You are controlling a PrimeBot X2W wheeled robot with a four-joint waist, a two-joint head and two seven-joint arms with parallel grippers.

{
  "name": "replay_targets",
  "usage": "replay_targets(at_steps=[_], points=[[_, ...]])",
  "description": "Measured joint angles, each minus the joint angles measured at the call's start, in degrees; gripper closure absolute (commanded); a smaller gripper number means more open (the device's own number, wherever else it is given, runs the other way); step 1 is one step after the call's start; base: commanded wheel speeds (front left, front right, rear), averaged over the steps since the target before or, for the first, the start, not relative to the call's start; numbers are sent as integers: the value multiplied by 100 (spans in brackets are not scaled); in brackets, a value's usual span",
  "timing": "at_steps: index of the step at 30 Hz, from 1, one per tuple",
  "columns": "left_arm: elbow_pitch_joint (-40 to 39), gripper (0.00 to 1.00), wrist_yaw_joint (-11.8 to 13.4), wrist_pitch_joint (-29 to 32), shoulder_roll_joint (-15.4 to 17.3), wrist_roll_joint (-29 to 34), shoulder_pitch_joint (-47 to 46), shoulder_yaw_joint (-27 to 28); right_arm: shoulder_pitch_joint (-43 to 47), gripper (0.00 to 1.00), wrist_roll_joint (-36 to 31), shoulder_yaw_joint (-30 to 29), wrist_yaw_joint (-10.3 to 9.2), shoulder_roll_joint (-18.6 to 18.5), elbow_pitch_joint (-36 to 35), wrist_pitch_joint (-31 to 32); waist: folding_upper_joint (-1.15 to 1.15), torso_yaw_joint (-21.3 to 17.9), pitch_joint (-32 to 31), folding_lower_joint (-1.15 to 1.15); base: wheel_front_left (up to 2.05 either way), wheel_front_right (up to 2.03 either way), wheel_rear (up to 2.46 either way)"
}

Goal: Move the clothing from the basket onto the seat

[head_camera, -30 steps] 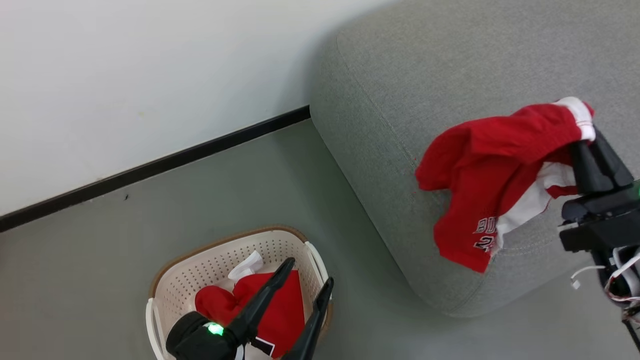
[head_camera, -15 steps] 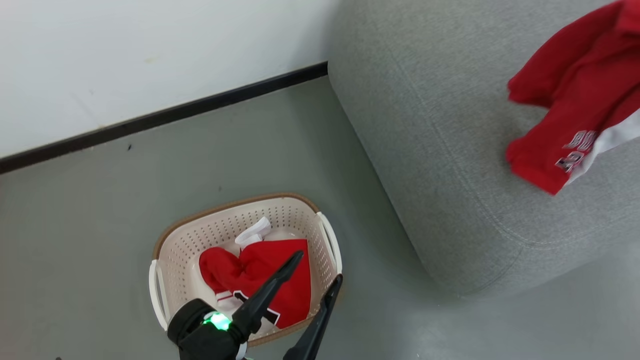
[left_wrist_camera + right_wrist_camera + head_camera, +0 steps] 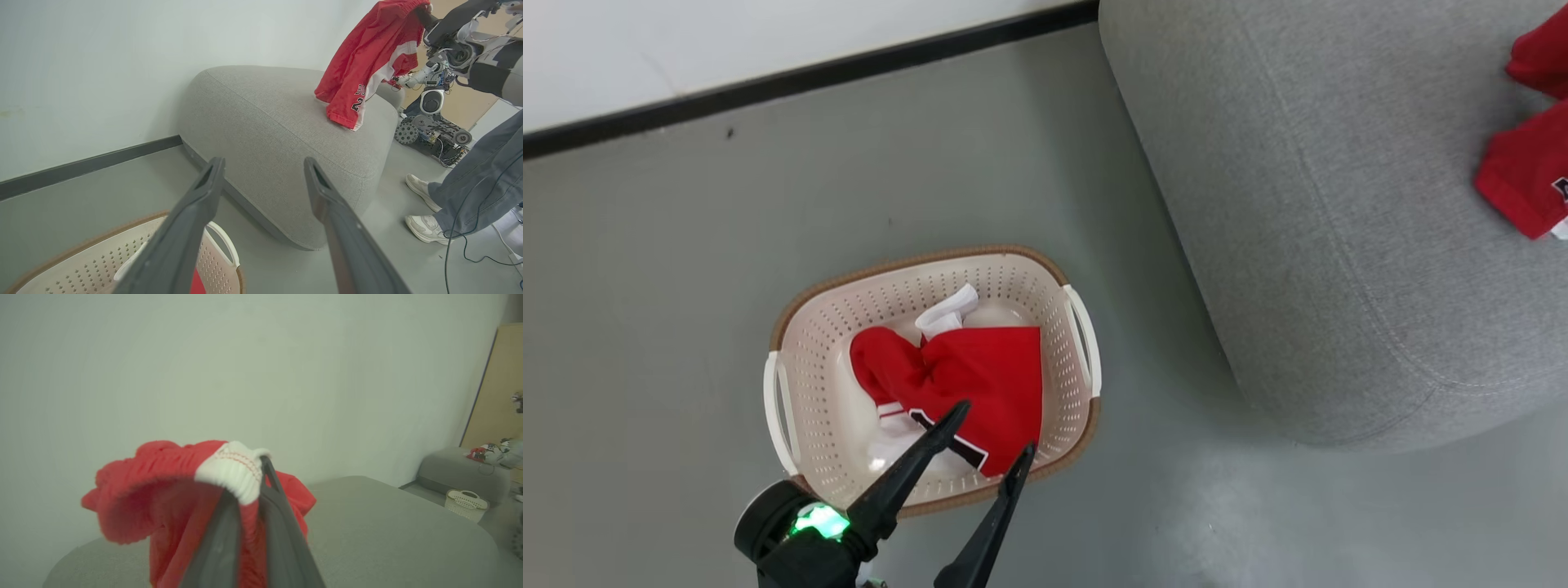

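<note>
One red garment (image 3: 367, 53) hangs pinched by its waistband in the closed right jaws over the seat (image 3: 1339, 204) — likely for dropping there — while a second garment (image 3: 980, 367) lies in the basket (image 3: 915, 260) below the left jaws, spread open, seemingly ready to grab it.
</note>
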Motion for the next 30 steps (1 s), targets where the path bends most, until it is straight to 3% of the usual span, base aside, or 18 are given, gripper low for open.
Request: replay_targets(at_steps=[6, 8, 12, 14, 25, 27, 28, 29, 30], points=[[-224, 0, 100, 81, 209, 1, 44, 240, -11, 100, 286, -520, -15, -207, 1037, 0, 0, 49, 439, -1, 0, 0, 0], [-275, 0, 111, 81, 256, 1, 42, 326, -8, 100, 311, -430, -67, -23, 1211, -1, 0, 57, 579, -1, 0, 0, 0], [-287, 0, 148, 83, 278, 1, 29, 403, 17, 100, 302, -11, -115, 793, 1267, 1, 0, 43, 815, 0, 0, 0, 0], [-286, 0, 144, 127, 274, 1, 4, 380, 16, 100, 291, 74, -110, 990, 1415, 1, 0, 16, 893, 0, 0, 0, 0], [-254, 0, 144, 180, 180, -2, -116, 334, -4, 98, 102, 155, -100, 973, 1638, 0, 0, -32, 949, -1, 0, 0, 0], [-218, 0, 144, 179, 105, -9, -151, 304, -1, 58, 3, 219, -74, 969, 1673, 0, 0, -17, 911, -1, 0, 0, 0], [-194, 0, 144, 176, 70, -24, -177, 285, 6, 33, -43, 248, -74, 984, 1672, 0, 0, -10, 890, -1, 0, 0, 0], [-168, 0, 143, 174, 36, -36, -202, 268, 23, 0, -77, 280, -78, 1017, 1659, 0, 0, -3, 866, -1, 0, 0, 0], [-142, 0, 143, 172, 9, -44, -218, 255, 52, 0, -126, 321, -77, 1057, 1639, 0, 0, 4, 838, -1, 0, 0, 0]])
